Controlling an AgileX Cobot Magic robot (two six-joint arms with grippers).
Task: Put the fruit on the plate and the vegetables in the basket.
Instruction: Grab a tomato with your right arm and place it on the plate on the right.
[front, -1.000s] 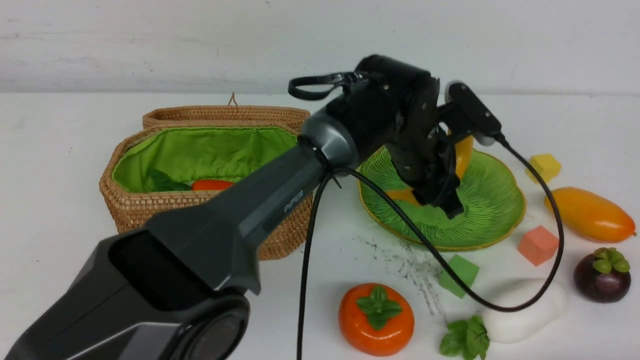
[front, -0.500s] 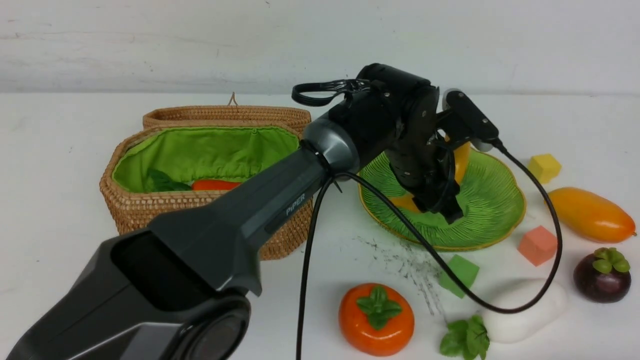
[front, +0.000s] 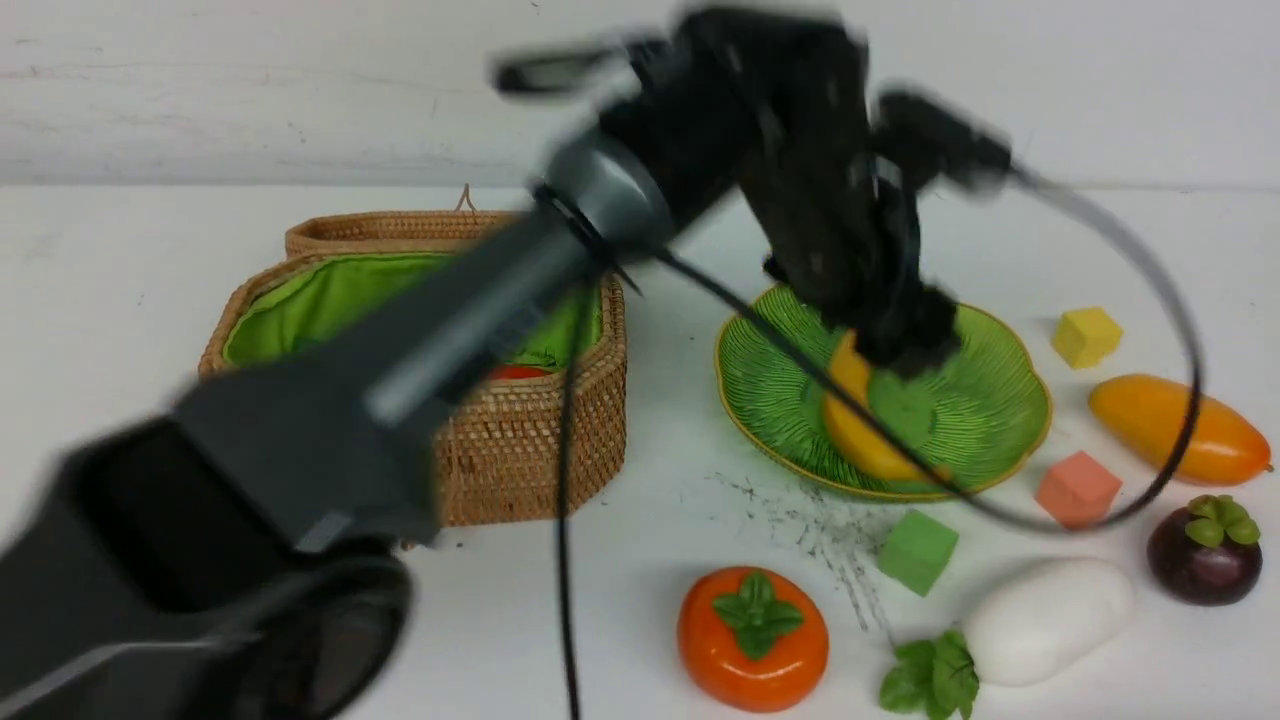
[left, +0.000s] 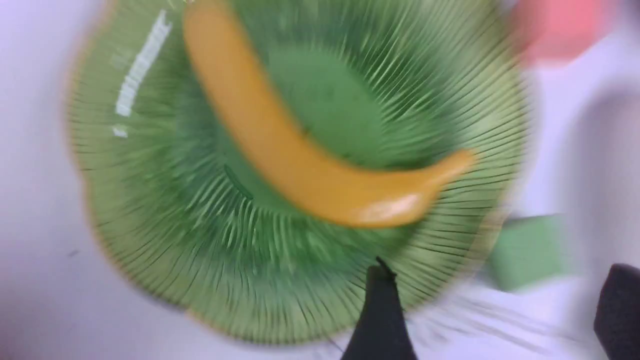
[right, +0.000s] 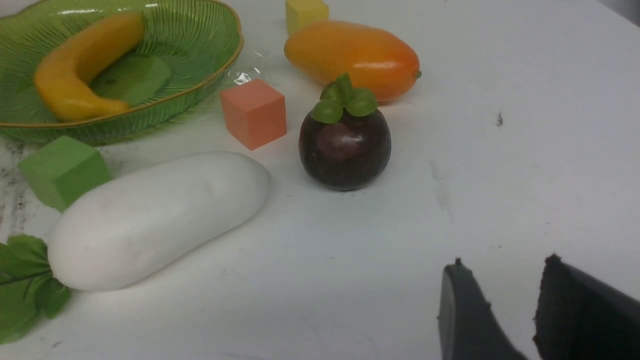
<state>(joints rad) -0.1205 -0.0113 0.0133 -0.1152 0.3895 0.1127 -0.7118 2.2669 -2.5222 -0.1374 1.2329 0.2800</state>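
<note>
One banana (front: 862, 415) in green plate (front: 990, 400), long axis far-to-near, near tip angled rightward, left gripper (left: 500, 265) above, jaws wide apart, empty, right gripper (right: 505, 265) jaws slightly apart, empty

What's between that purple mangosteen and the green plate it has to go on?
A pink cube sits on the table between the mangosteen and the plate, apart from both. Carried over it, the fruit would likely clear it. The banana lies on the plate, with room beside it.
</note>
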